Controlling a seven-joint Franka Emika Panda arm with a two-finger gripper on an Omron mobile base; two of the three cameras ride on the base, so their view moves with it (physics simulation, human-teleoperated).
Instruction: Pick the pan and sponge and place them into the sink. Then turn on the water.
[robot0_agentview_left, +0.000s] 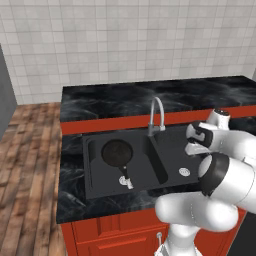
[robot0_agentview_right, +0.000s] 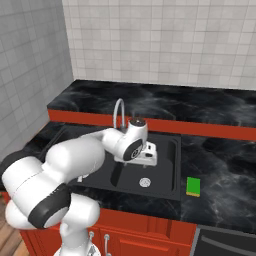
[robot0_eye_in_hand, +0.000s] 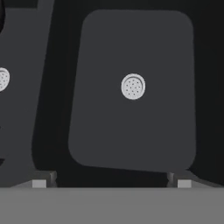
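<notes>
The pan (robot0_agentview_left: 117, 152) already lies in the larger left basin of the sink (robot0_agentview_left: 90, 165), handle pointing toward the front edge, so the step in hand is judged to be fetching the sponge (robot0_agentview_right: 193, 186). It sits flat on the black counter (robot0_agentview_right: 225, 170) just to the right of the sink, green face up, near the front edge.

The gripper (robot0_eye_in_hand: 111, 179) hangs over the smaller right basin, looking straight down at its round silver drain (robot0_eye_in_hand: 133, 86). The jaws are spread wide and hold nothing.

To do this well, the hand should travel right, past the sink's rim, and stop centred over the sponge before descending. The jaws should line up across the sponge's short sides, since it is small and low; a descent that stops short will likely close on air, and 1 that lands off-centre may push the sponge along the counter.

Contents: the left basin holds the pan, partly covering its drain area; the right basin holds nothing but its drain. The faucet (robot0_agentview_left: 156, 116) stands behind the divider, with no water running.
</notes>
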